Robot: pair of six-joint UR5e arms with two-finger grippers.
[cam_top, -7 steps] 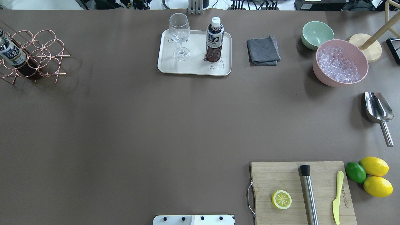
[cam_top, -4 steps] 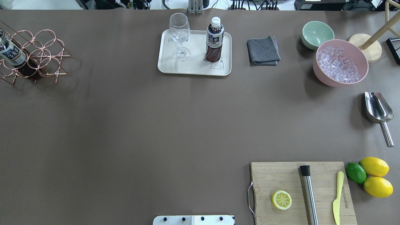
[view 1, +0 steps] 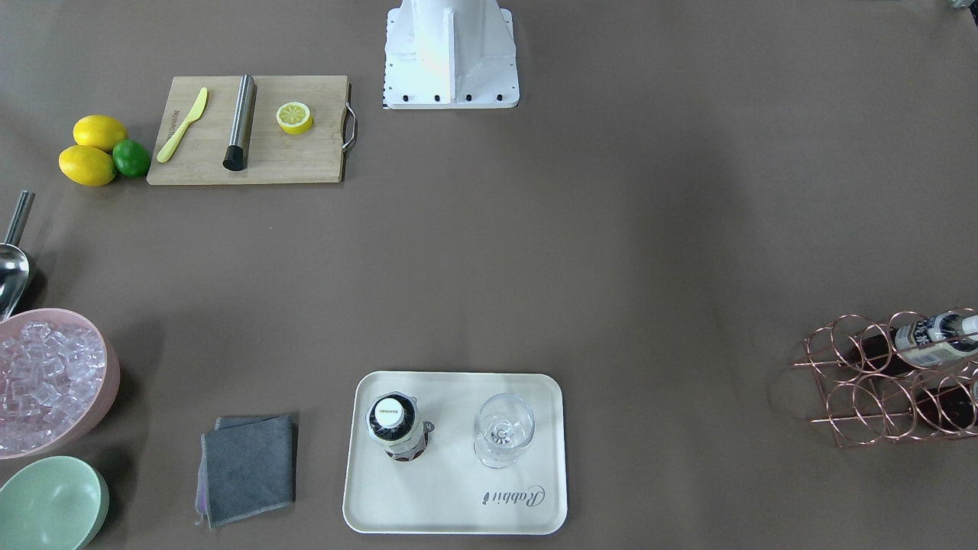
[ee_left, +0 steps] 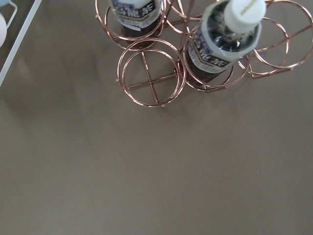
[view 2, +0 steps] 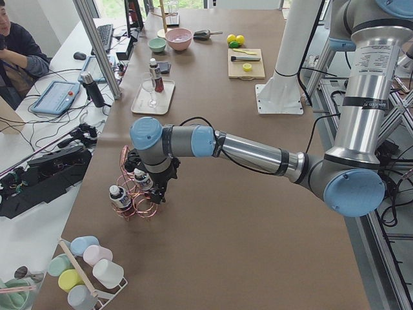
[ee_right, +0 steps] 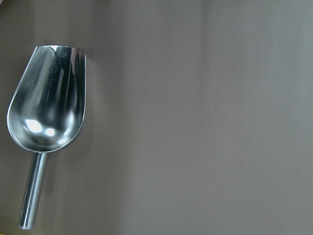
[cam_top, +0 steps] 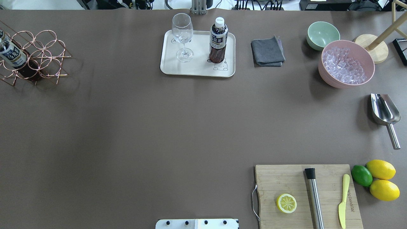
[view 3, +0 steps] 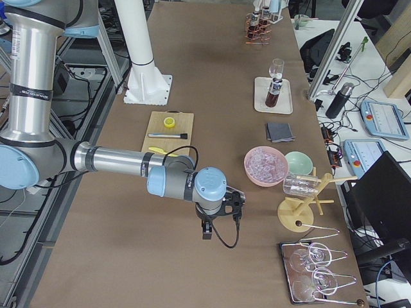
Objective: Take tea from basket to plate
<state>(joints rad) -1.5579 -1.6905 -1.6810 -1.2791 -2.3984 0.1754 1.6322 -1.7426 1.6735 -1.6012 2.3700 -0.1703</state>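
One tea bottle (cam_top: 218,39) stands upright on the cream plate (cam_top: 197,69), by the bear drawing; it also shows in the front view (view 1: 392,425). The copper wire basket (cam_top: 41,54) sits at the table's far left and holds two more tea bottles (ee_left: 220,44) (ee_left: 134,14). My left gripper (view 2: 159,196) hangs just above the basket (view 2: 139,200), beside the bottles; I cannot tell whether it is open or shut. My right gripper (view 3: 207,231) hovers low over bare table near the steel scoop (ee_right: 46,103); I cannot tell its state either.
A wine glass (cam_top: 182,36) stands on the plate left of the tea. A grey cloth (cam_top: 267,51), green bowl (cam_top: 322,34) and pink ice bowl (cam_top: 346,63) lie to the right. A cutting board (cam_top: 286,178), lemons and a lime sit front right.
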